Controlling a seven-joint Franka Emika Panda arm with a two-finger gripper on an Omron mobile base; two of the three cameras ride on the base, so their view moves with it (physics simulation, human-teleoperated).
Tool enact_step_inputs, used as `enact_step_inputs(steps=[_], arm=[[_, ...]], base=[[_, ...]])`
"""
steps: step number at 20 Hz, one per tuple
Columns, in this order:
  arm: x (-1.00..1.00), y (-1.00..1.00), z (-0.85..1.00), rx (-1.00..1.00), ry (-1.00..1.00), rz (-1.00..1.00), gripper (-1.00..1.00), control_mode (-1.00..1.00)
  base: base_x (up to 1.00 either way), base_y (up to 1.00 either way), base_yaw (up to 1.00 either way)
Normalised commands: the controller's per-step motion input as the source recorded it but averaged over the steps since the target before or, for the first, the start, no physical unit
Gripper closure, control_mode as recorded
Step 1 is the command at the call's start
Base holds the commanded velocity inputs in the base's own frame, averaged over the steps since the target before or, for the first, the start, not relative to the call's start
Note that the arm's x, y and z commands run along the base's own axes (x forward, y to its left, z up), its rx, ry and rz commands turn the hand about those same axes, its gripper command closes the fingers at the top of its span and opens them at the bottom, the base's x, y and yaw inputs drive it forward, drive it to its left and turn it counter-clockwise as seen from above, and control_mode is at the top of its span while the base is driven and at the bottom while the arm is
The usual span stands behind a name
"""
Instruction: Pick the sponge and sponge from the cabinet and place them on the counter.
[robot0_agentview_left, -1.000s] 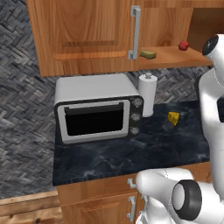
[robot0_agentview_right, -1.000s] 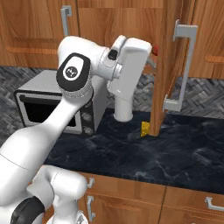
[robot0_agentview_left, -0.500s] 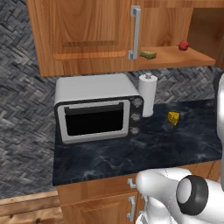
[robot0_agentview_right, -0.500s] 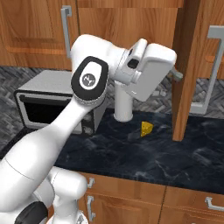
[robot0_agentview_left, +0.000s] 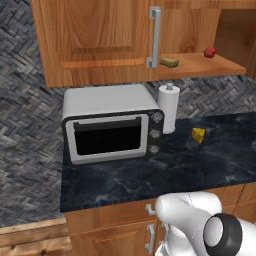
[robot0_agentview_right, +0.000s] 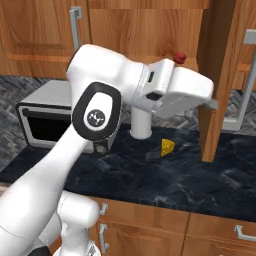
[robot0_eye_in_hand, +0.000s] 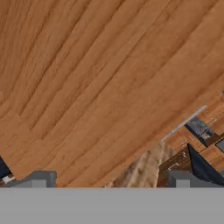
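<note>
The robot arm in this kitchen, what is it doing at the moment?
The white arm is pushing further open the door of the wall cabinet, where a sponge and a small red sponge lie on the shelf. Its claw is open, holds nothing and faces a wooden panel. No sponge has reached the counter yet; there stand a microwave, a paper towel roll and a cheese wedge.
</note>
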Motion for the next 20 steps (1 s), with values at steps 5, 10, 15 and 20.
enact_step_inputs(steps=[5, 10, 15, 20], arm=[[-0.74, 0.15, 0.0, 0.02, -0.33, 0.06, -1.0, -1.0], [-0.42, 0.69, -0.07, 0.01, -0.1, 0.03, -1.0, -1.0], [-0.53, 0.56, -0.09, 0.12, -0.16, 0.03, -1.0, -1.0], [-0.48, 0.32, 0.0, 0.27, -0.14, 0.05, -1.0, -1.0]], base=[[0.0, 0.0, 0.0], [0.0, 0.0, 0.0], [0.0, 0.0, 0.0], [0.0, 0.0, 0.0]])
